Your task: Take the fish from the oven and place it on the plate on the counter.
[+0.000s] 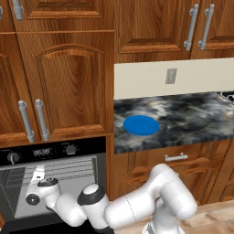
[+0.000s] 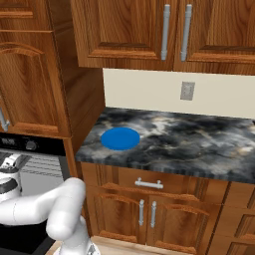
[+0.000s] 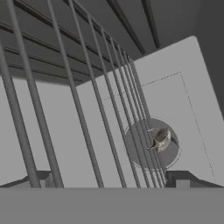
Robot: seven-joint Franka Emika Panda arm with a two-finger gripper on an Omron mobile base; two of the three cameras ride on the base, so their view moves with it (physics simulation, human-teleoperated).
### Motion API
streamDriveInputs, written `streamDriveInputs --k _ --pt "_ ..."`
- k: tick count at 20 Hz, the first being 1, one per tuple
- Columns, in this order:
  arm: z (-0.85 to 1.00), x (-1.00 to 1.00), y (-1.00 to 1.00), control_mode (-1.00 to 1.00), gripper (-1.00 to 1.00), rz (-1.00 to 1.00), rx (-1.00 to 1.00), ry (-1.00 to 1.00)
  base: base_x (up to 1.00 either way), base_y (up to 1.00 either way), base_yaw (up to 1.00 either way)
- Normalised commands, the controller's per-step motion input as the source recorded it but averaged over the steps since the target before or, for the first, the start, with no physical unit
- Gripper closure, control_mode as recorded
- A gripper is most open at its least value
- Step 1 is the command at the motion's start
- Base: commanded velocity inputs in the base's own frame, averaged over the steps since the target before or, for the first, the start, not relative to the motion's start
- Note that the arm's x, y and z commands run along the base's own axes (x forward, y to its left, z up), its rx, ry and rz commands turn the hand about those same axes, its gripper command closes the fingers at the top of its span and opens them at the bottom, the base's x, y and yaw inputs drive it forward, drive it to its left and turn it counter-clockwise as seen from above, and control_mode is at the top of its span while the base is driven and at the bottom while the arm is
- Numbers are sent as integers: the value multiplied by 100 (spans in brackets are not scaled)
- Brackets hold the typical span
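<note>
The black oven (image 1: pixel 50 152) stands open at the lower left, showing its grey inside and wire racks (image 1: pixel 73 168). My gripper (image 1: pixel 38 174) reaches into the oven cavity. In the hand view its fingertips (image 3: pixel 40 178) stand wide apart and open, with nothing between them, under the rack's wires (image 3: pixel 78 109). A round fan disc (image 3: pixel 153 142) sits on the grey wall beyond. The fish is visible against the disc. The blue plate (image 1: pixel 141 124) (image 2: pixel 120 138) lies flat and bare on the dark marbled counter (image 1: pixel 192 116) (image 2: pixel 194 144), to the right of the oven.
Tall wooden cabinets (image 1: pixel 64 82) rise above the oven, and more hang over the counter (image 2: pixel 144 35). Drawers with silver handles (image 2: pixel 148 184) sit under the counter. An outlet (image 1: pixel 171 76) is on the beige backsplash. My white arm (image 1: pixel 137 205) crosses in front of the lower cabinets.
</note>
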Motion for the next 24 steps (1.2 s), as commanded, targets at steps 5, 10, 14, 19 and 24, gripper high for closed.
streamDriveInputs --k 5,10,14,19,24 --pt "-100 -7 -3 -100 -100 0 0 -25 0 0 0" --pt "-100 -42 0 -100 -100 0 0 -13 0 0 0" --pt "-93 -74 -3 -100 -100 0 0 -6 0 0 0" --pt "-58 -60 -1 -100 -100 0 3 -8 0 0 0" --pt "-77 -4 -1 -100 -100 -5 1 -8 0 0 0"
